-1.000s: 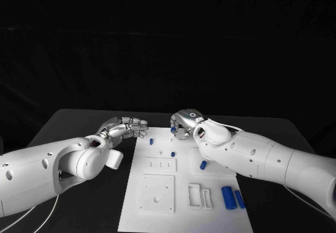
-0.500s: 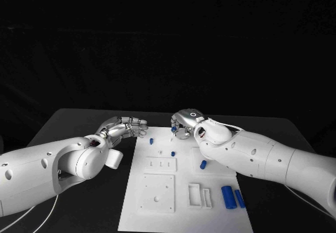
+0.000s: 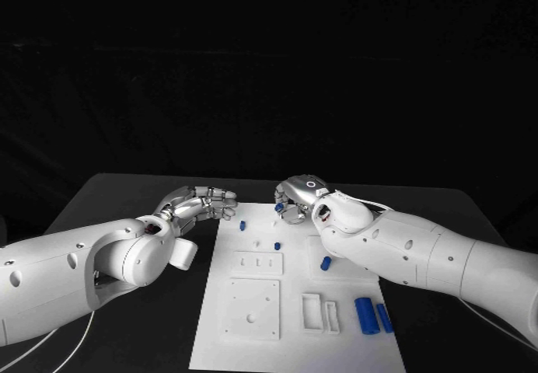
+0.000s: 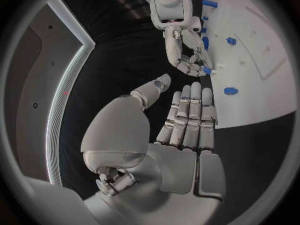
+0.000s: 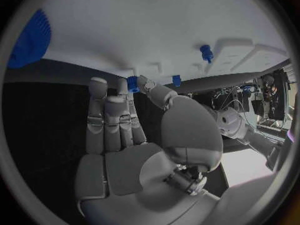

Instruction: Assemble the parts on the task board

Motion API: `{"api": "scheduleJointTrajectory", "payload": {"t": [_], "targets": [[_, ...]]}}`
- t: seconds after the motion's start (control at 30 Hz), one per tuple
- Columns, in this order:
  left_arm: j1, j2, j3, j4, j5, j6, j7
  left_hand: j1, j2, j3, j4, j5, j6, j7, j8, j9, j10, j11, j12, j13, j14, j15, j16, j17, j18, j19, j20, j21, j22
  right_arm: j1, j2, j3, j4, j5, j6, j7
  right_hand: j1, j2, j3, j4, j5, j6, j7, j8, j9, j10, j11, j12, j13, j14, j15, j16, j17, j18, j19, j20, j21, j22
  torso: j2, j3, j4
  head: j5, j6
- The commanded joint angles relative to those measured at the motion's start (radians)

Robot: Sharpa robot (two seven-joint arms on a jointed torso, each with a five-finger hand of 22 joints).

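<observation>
My right hand (image 3: 298, 199) pinches a small blue part (image 5: 133, 83) at the far edge of the task board (image 3: 294, 342) — my left hand (image 3: 200, 205) waits beside it with nothing in it.

In the head view the white board fills the lower middle of the frame, with my right hand at its upper edge, thumb and a fingertip closed on the little piece. My left hand sits just left of the board's upper left corner, fingers held together and gently curled, apart from the thumb. Two blue cylinders (image 3: 365, 315) lie side by side at the board's lower right; a small blue peg (image 3: 242, 226) stands near its upper left.
</observation>
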Motion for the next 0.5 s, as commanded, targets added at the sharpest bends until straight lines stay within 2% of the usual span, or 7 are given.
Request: {"api": "scheduleJointTrajectory", "payload": {"t": [0.03, 0.5], "targets": [[0.004, 0.004, 0.001, -0.002, -0.002, 0.013, 0.007, -0.009, 0.001, 0.005, 0.000, -0.002, 0.006, -0.002, -0.006, 0.002, 0.006, 0.004, -0.004, -0.001, 0.004, 0.004, -0.006, -0.001, 0.006, 0.000, 0.002, 0.004, 0.019, -0.011, -0.002, -0.007, -0.001, -0.009, 0.026, 0.001, 0.002, -0.010, 0.003, -0.001, 0.003, 0.006, -0.001, 0.005, 0.001, 0.000, 0.003, -0.003, 0.003, -0.002, -0.005, 0.005, -0.001, 0.043, -0.005, -0.004, 0.004, 0.018, 0.000, -0.0004, -0.0011, 0.000, 0.001], [0.003, 0.005, 0.000, -0.007, -0.002, 0.014, 0.008, -0.009, 0.001, 0.005, 0.000, -0.002, 0.006, -0.002, -0.006, 0.002, 0.006, 0.004, -0.004, -0.001, 0.004, 0.004, -0.006, -0.001, 0.006, 0.000, 0.002, 0.004, 0.019, -0.014, -0.004, -0.007, 0.009, -0.005, 0.021, 0.009, 0.000, -0.022, -0.004, -0.005, 0.002, 0.004, 0.000, 0.001, 0.003, -0.003, 0.003, -0.007, 0.009, -0.002, -0.005, 0.006, -0.004, 0.043, -0.005, -0.004, 0.005, 0.017, 0.000, -0.0015, 0.0001, 0.000, 0.001]]}}
